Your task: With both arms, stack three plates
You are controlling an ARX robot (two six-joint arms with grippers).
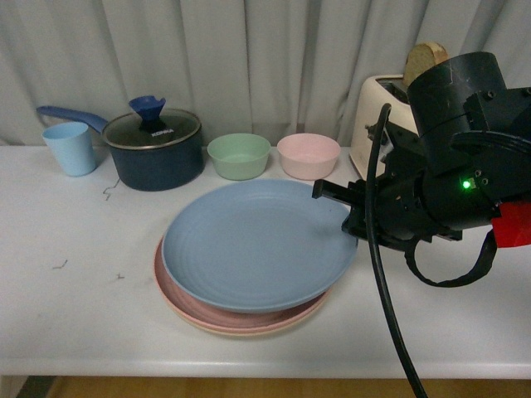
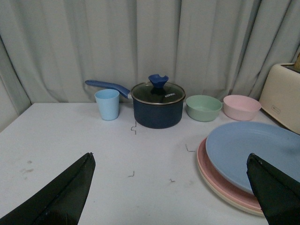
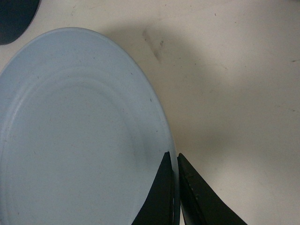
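We are looking across a white table (image 1: 83, 249) set before a grey curtain (image 1: 207, 66). On the left, our left gripper (image 2: 169, 156) is hanging over bare tabletop, jaws spread wide, holding nothing. The matte, ringed blue plate (image 1: 257, 245) is held tilted over the pink plate (image 1: 178, 303) and beige plate (image 1: 249, 330), offset rightward. At its right rim our right gripper (image 3: 176, 157), the nearer one, is pinching the thin edge.
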